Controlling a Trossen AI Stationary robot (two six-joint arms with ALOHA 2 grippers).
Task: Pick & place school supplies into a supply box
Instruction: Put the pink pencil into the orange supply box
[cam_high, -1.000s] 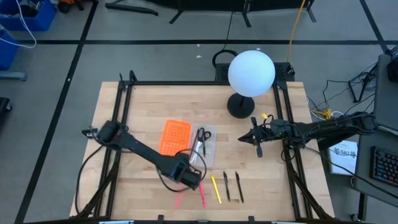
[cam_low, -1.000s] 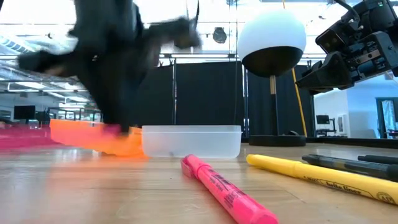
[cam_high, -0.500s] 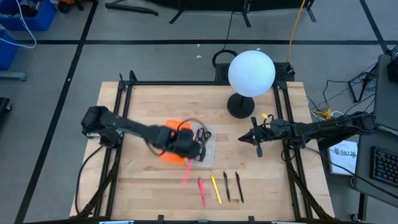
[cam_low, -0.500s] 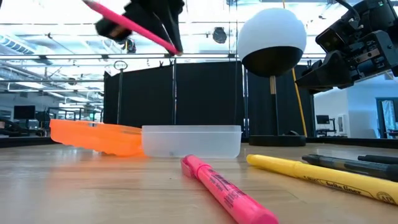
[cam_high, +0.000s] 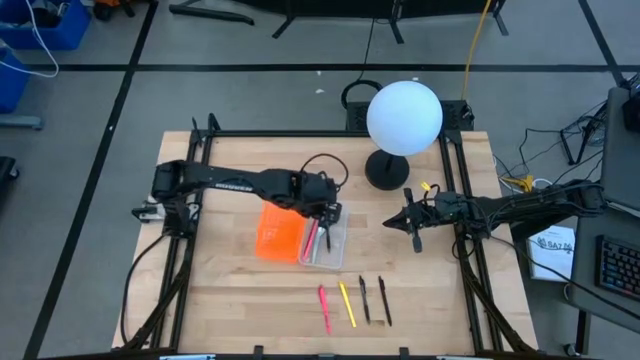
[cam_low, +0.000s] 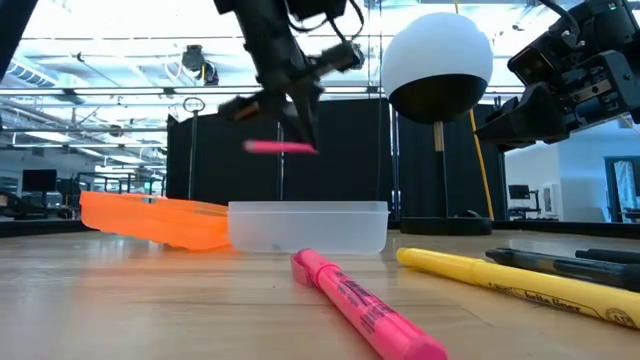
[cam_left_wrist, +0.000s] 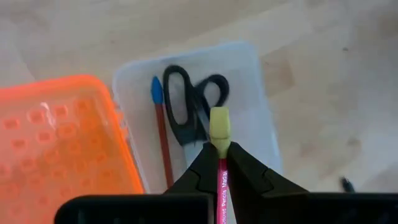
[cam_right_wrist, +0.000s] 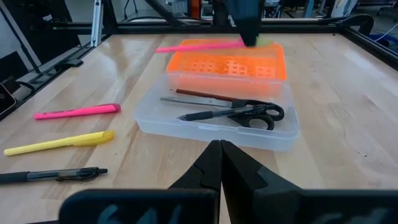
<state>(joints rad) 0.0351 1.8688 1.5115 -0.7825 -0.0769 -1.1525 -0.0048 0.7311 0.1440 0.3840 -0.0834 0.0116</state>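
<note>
My left gripper (cam_high: 322, 214) hangs over the clear supply box (cam_high: 336, 247), shut on a pink pencil (cam_low: 278, 147) with a yellow-green eraser (cam_left_wrist: 220, 126). Black-handled scissors (cam_left_wrist: 191, 106), a red pencil with a blue cap (cam_left_wrist: 160, 127) and a dark pen (cam_right_wrist: 205, 114) lie in the box. A pink marker (cam_high: 324, 307), a yellow one (cam_high: 347, 303) and two dark pens (cam_high: 374, 300) lie on the table near its near edge. My right gripper (cam_high: 416, 241) is shut and hovers right of the box. My left gripper pinches the pink pencil between its two fingers just behind the eraser end (cam_left_wrist: 221, 169). The fingers come from above, pointing down, across the pencil. The pencil is lifted clear, about level above the box, its long end (cam_right_wrist: 180, 46) sticking out toward the table's near edge.
An orange perforated panel (cam_high: 280, 228) adjoins the box's left side. A lamp with a white globe (cam_high: 404, 117) and black base (cam_high: 385, 171) stands at the far right. Black frame rails (cam_high: 196, 190) run along both sides of the table.
My left gripper has carried the pink pencil up from the table near the near edge and toward the far edge, ending over the box. The pencil, slanted half a second ago, now lies about level.
</note>
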